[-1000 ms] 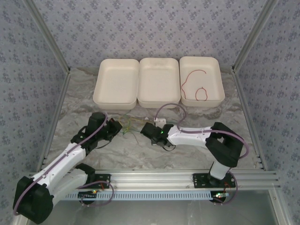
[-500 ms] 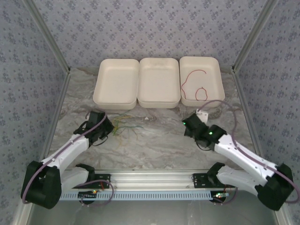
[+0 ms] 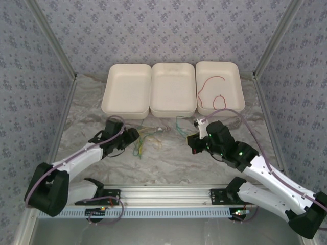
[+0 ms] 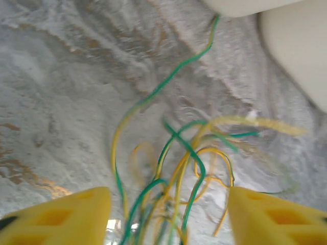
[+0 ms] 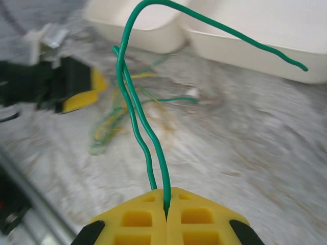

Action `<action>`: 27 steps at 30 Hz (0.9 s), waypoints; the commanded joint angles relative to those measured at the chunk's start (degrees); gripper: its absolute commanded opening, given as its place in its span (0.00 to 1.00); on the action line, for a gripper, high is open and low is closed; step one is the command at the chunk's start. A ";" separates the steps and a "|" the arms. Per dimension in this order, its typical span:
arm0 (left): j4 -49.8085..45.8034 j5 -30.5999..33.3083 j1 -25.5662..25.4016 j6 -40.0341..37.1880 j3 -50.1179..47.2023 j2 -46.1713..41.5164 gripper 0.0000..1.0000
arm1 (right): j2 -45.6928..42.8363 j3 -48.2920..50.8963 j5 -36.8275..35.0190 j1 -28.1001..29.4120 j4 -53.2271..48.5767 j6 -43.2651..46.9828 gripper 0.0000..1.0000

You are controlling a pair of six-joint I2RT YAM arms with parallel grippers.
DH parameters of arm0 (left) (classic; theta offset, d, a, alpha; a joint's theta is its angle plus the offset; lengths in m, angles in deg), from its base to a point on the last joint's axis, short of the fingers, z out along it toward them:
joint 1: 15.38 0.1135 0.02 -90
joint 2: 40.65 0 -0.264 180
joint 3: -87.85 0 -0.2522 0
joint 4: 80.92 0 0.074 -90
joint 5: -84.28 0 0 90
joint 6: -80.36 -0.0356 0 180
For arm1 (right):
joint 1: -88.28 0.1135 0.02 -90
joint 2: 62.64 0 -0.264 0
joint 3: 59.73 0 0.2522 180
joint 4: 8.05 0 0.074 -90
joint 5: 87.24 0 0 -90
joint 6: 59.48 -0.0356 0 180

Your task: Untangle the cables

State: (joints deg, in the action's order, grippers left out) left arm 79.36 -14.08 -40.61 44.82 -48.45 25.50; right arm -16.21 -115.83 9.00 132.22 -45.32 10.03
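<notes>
A tangle of green and yellow cables (image 3: 143, 141) lies on the marble table in front of the left tray. My left gripper (image 3: 135, 137) sits at its left edge, open. In the left wrist view the tangled cables (image 4: 176, 173) run between the yellow fingers (image 4: 61, 217) of the left gripper (image 4: 168, 224) without being pinched. My right gripper (image 3: 192, 139) is shut on one green cable (image 3: 181, 127), held apart from the tangle. In the right wrist view this green cable (image 5: 134, 115) rises doubled from the shut right gripper (image 5: 166, 210). A red cable (image 3: 212, 97) lies in the right tray (image 3: 240, 97).
Three white trays stand side by side at the back; the left tray (image 3: 110, 97) and the middle tray (image 3: 173, 109) hold nothing. A metal rail (image 3: 168, 194) runs along the near edge, and frame posts stand at both sides. Mauve arm cables loop above the right wrist.
My left gripper has opened and come down by the tangle. The right arm swung out to the right, then came back a little left, with the green cable clear of the tangle.
</notes>
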 commanded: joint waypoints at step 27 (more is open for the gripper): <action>-10.69 -6.97 -13.88 -7.77 19.93 -0.66 0.63 | 18.51 -11.67 -8.47 13.42 -3.58 10.78 0.00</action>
State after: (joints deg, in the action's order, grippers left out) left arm 71.54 -22.82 -54.36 37.87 -28.80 24.30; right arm 0.95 -124.86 4.71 144.13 -46.33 19.03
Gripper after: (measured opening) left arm 0.635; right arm 0.061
